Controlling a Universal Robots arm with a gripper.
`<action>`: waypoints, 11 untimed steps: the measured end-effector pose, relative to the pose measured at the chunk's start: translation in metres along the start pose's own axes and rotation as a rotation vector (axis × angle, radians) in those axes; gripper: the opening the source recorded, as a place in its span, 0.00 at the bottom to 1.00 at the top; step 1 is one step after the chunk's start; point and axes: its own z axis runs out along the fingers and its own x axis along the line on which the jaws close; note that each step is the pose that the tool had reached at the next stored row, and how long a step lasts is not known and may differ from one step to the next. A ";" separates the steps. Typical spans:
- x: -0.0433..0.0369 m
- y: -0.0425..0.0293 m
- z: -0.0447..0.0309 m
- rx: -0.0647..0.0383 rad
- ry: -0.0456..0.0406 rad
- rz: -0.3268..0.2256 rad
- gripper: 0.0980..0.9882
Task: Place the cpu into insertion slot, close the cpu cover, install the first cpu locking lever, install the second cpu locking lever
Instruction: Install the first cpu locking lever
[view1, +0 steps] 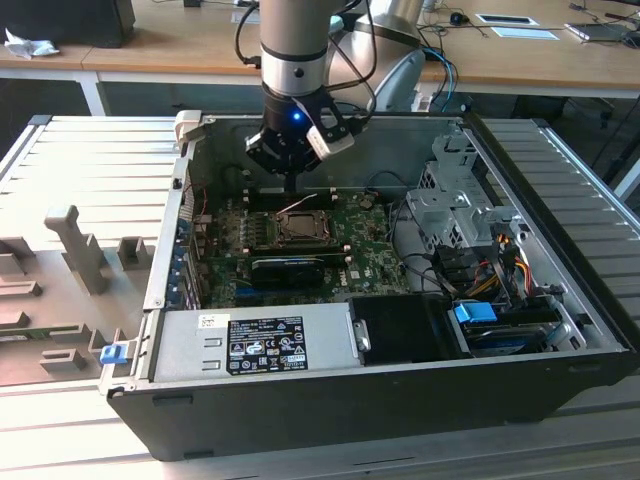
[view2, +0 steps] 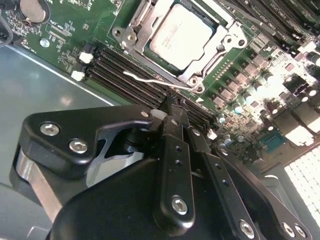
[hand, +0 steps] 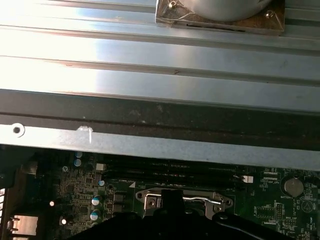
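Cpu (view2: 181, 31) lying in insertion slot (view2: 220, 45), claw (view2: 172, 111) just beside it — fingers closed together, gripping nothing

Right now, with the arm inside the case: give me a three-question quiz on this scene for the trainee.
1. True or false: the cpu sits in the insertion slot.
2. In the second wrist view, the gripper is nearest to: A) the coin cell, B) the long black slots, C) the white fins.
3. What colour is the clip on the case corner at the exterior view's left?
Key: 1 true; 2 B; 3 blue.
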 end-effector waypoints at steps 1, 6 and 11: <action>-0.0010 -0.0002 0.0015 0.000 -0.0001 0.000 0.01; -0.0122 -0.0009 0.0098 -0.005 -0.0034 0.003 0.01; -0.0174 0.0018 0.0154 -0.012 -0.0047 0.003 0.01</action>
